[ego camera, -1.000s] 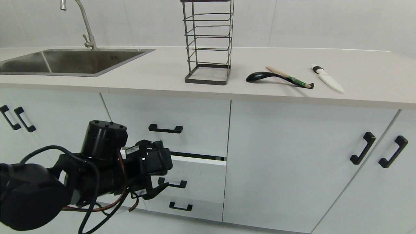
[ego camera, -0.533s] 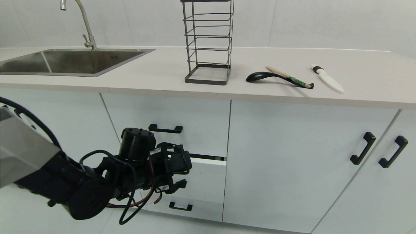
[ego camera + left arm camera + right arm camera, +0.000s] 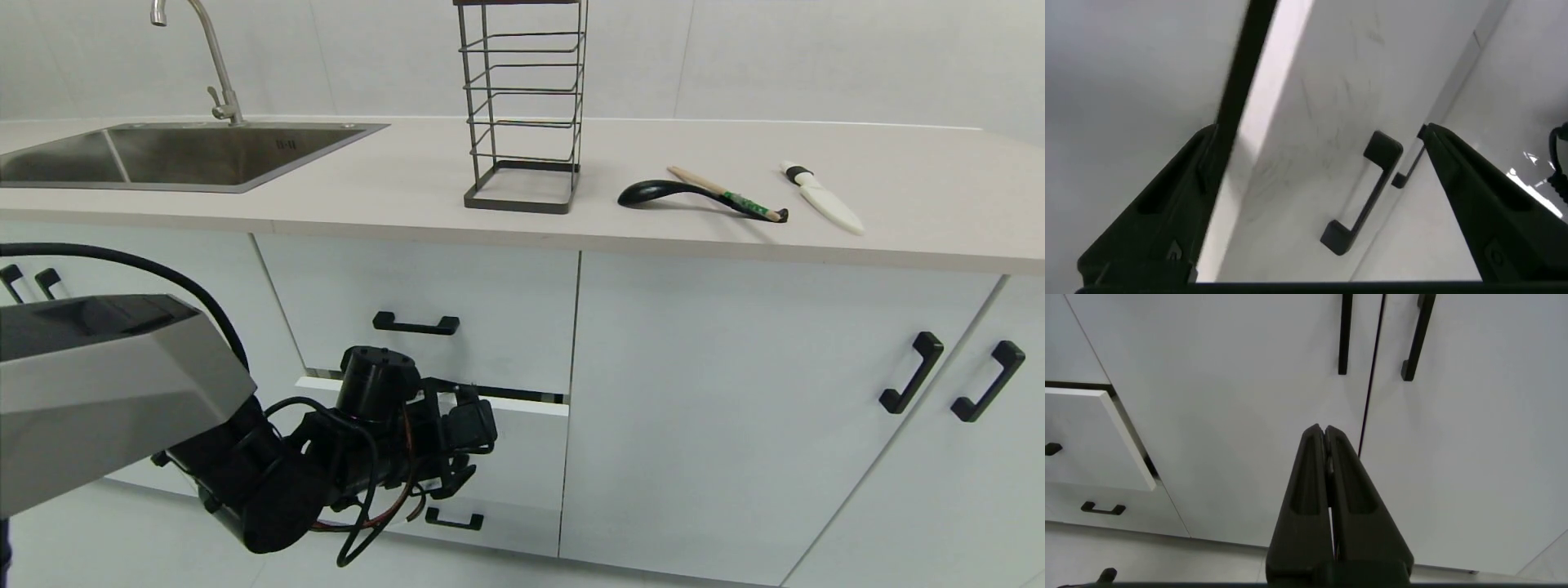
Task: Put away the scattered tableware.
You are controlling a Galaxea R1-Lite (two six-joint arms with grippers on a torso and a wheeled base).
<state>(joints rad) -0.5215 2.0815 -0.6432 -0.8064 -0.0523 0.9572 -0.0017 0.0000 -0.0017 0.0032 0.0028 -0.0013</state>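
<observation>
Head view: on the pale stone-look countertop (image 3: 367,188), well to the right of a tall black wire rack (image 3: 522,106), lie the scattered pieces: a black ladle-shaped spoon (image 3: 653,193), a wooden stick with a green patterned band (image 3: 718,192) resting across the spoon's handle, and a white knife with a black band at its handle (image 3: 820,200) just beside them. At the far left sit a steel sink (image 3: 204,186) and a curved chrome tap (image 3: 214,57), whose top is cut off. A small dark mark on the sink's inner wall is too small to read. Below the counter, the left gripper (image 3: 465,457) is up against the middle white drawer (image 3: 522,441), which stands slightly ajar with a dark gap above it. The gripper hides this drawer's handle.

Left wrist view: the left gripper (image 3: 1319,135) has its two black fingers (image 3: 1167,220) spread wide and holds nothing. The black bar handle (image 3: 1362,194) sits between them, touching neither. Small raised marks on the fingers cannot be made out.

Right wrist view: the right gripper (image 3: 1324,433) has its fingers pressed flat together, empty, pointing at white cabinet doors (image 3: 1233,392) with black bar handles (image 3: 1345,335) cut off at the frame's edge — the ajar drawer (image 3: 1094,433) is off to one side.
</observation>
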